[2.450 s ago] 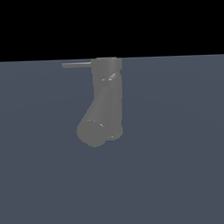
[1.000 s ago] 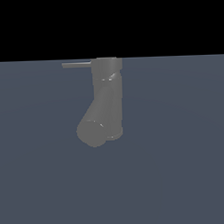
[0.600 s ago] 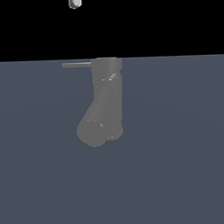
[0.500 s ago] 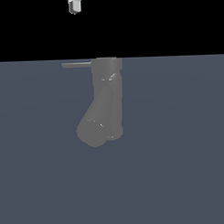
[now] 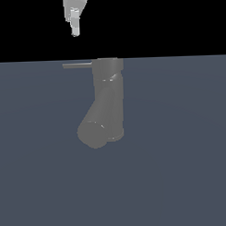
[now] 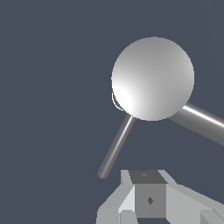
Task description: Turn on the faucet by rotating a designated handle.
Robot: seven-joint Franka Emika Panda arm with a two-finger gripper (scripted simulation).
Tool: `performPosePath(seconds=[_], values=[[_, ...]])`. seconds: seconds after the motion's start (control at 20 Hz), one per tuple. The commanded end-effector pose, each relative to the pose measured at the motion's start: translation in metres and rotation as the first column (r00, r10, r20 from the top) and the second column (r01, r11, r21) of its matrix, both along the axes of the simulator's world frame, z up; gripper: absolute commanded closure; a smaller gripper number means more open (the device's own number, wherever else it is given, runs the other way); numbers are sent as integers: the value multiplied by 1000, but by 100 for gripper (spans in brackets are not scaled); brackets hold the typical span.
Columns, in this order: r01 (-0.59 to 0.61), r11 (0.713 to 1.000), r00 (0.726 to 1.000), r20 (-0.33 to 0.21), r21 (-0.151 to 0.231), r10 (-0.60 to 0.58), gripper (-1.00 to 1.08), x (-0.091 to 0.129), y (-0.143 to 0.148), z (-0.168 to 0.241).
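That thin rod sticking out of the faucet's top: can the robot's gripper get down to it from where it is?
Probably yes. The gripper hangs above the handle, apart from it, with nothing between them. The faucet body stands off to the exterior view's right, so the rod's free end looks open from above.

A flat slate-blue ground plane (image 5: 181, 177) filled the lower part of the exterior view, plain and untextured, evenly lit with no distinct shadows on it. Above the ground plane, meeting it along a straight horizontal edge, lay a band of solid black backdrop (image 5: 167, 20), possibly just the unlit void of the scene rather than a wall. In the wrist view the ground plane (image 6: 48, 65) showed the same uniform dull blue-grey, without seams, furniture or markings.
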State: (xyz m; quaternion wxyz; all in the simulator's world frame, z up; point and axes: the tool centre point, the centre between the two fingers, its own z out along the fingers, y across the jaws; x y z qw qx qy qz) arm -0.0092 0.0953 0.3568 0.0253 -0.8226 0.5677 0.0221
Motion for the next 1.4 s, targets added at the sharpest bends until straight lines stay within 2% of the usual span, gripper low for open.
performPosePath(seconds=[0.0, 0.25, 0.7, 1.05, 1.35], values=[[63, 998, 998, -4, -7, -63, 108, 9, 5, -11], [183, 983, 983, -8, -23, -183, 108, 25, 14, -34], [355, 933, 935, -2, -53, -356, 108, 48, 27, -70], [421, 905, 907, 6, -64, -422, 108, 56, 33, -84], [435, 898, 900, 8, -67, -435, 108, 58, 34, -88]])
